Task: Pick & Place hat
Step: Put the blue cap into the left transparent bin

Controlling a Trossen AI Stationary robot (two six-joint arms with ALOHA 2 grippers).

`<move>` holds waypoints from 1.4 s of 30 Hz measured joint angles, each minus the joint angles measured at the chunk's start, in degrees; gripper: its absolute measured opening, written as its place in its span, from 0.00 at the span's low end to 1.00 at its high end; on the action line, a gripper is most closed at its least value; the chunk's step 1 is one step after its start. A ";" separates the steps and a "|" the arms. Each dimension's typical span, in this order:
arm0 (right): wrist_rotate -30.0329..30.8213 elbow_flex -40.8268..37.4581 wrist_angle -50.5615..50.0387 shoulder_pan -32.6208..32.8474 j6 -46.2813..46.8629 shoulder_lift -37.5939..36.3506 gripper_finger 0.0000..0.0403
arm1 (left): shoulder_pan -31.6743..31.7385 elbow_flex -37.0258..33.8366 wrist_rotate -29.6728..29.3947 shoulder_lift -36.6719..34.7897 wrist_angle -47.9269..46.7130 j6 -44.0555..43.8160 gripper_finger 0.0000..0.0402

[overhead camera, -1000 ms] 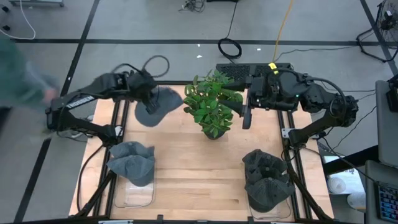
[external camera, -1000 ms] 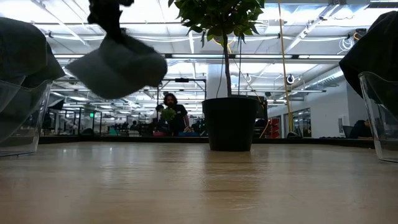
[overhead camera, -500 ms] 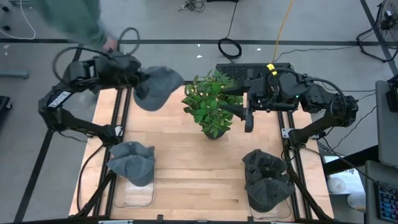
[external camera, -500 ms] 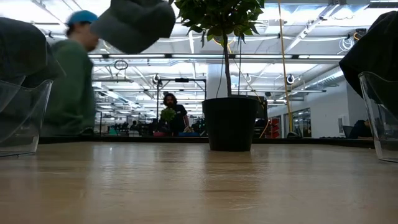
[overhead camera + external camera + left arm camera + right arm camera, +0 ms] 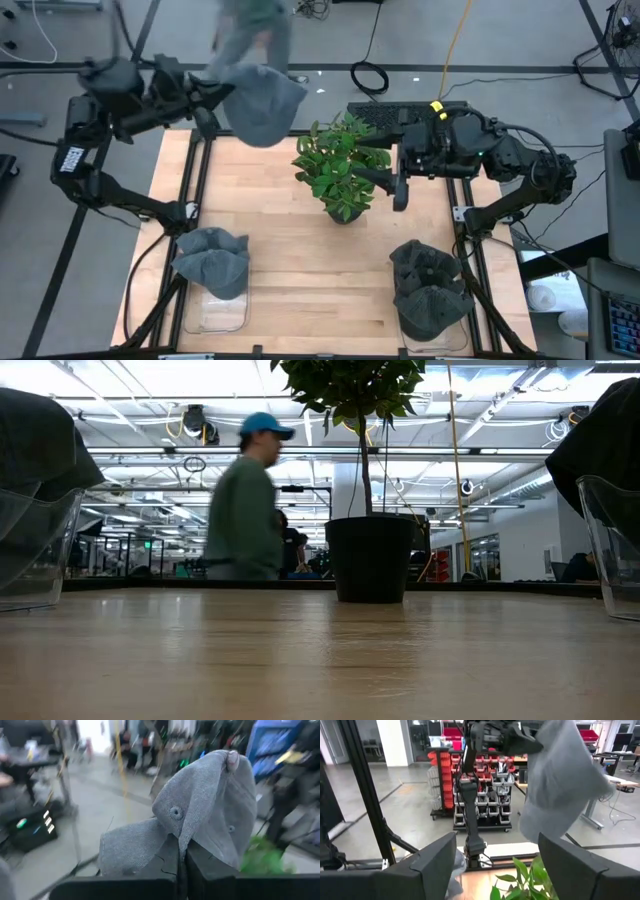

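Grey hat [image 5: 262,100] held high over the table's [image 5: 300,260] far edge

My left gripper [image 5: 212,97] is clamped on its crumpled, eyeleted fabric; my right gripper [image 5: 399,187] stands apart beside the plant [image 5: 338,165].

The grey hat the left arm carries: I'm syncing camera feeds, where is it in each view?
High: hat, top, left of centre.
Low: not in it.
Left wrist: centre, pinched in the left end effector.
Right wrist: upper right.
Shared landmark: potted plant.

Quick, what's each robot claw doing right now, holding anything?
Left gripper: shut on the grey hat, held up past the table's far edge.
Right gripper: open, empty, beside the potted plant.
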 joint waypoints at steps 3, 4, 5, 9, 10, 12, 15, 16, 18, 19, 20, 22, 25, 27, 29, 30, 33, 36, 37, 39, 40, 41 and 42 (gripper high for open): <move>0.03 0.00 1.62 0.00 0.65 0.02 0.69 | -1.93 1.43 0.41 0.38 4.76 1.27 0.01; 0.05 0.00 1.96 0.00 0.92 0.01 0.70 | -2.75 1.71 0.41 0.52 6.25 1.52 0.01; 0.13 0.00 2.25 0.00 1.08 0.01 0.70 | -3.52 1.85 0.41 0.54 7.30 1.91 0.01; 1.63 0.00 3.36 0.02 1.12 0.39 0.69 | -6.29 1.87 0.47 1.80 13.05 2.44 0.01; 1.60 0.00 4.17 0.02 1.34 0.55 0.69 | -7.03 1.86 0.46 2.07 14.14 2.50 0.01; 1.54 0.00 4.87 0.09 1.50 0.83 0.69 | -8.54 1.83 0.48 3.01 17.26 2.91 0.01; 1.54 0.04 6.02 0.11 1.50 1.50 0.70 | -11.15 1.83 0.48 4.24 20.26 3.09 0.01; 1.52 0.04 5.74 0.13 1.51 1.57 0.69 | -12.04 1.83 0.49 4.90 21.47 3.41 0.01; 1.68 0.04 6.12 0.13 1.52 2.13 0.69 | -13.76 1.82 0.52 5.80 22.27 3.52 0.01; 2.27 0.04 6.31 0.13 1.52 2.43 0.69 | -14.57 1.80 0.58 6.40 22.60 3.51 0.01; 3.00 0.04 6.32 0.13 1.51 2.55 0.70 | -15.32 1.80 0.56 7.12 23.70 3.54 0.01; 2.78 0.02 6.05 0.13 1.71 2.64 0.70 | -16.62 1.80 0.31 7.85 24.73 3.62 0.01; 2.74 0.02 6.48 0.13 3.11 2.64 0.72 | -18.09 1.80 -0.56 9.31 28.09 4.95 0.01; 2.26 0.04 6.44 0.28 3.29 2.78 0.72 | -18.79 1.80 -2.43 10.05 29.65 6.08 0.01; 0.31 0.04 6.33 0.88 4.37 2.97 0.72 | -19.26 1.83 -4.32 11.18 31.86 7.80 0.01; -0.40 0.02 6.47 1.00 4.83 3.01 0.71 | -19.37 1.82 -5.34 11.38 31.98 8.38 0.01; -0.57 0.04 6.88 1.06 5.12 3.23 0.69 | -19.77 1.86 -6.18 13.23 34.82 8.69 0.01; -0.70 0.04 6.69 1.01 5.20 3.41 0.66 | -20.20 1.76 -6.87 14.33 35.64 9.65 0.01; -1.32 0.04 6.57 1.01 5.57 3.45 0.64 | -20.37 1.77 -7.23 15.00 36.65 9.75 0.01; -1.80 0.02 6.54 1.01 6.16 3.45 0.58 | -20.47 1.79 -8.35 15.41 36.72 10.48 0.01; -1.87 0.02 6.62 1.06 6.17 3.44 0.54 | -20.48 1.78 -8.40 15.47 36.75 10.90 0.01; -1.90 0.02 6.65 1.07 6.17 3.40 0.50 | -20.53 1.78 -8.50 15.47 36.82 10.98 0.01; -1.91 0.02 6.71 1.07 6.17 3.39 0.44 | -20.59 1.78 -8.59 15.41 36.97 10.95 0.01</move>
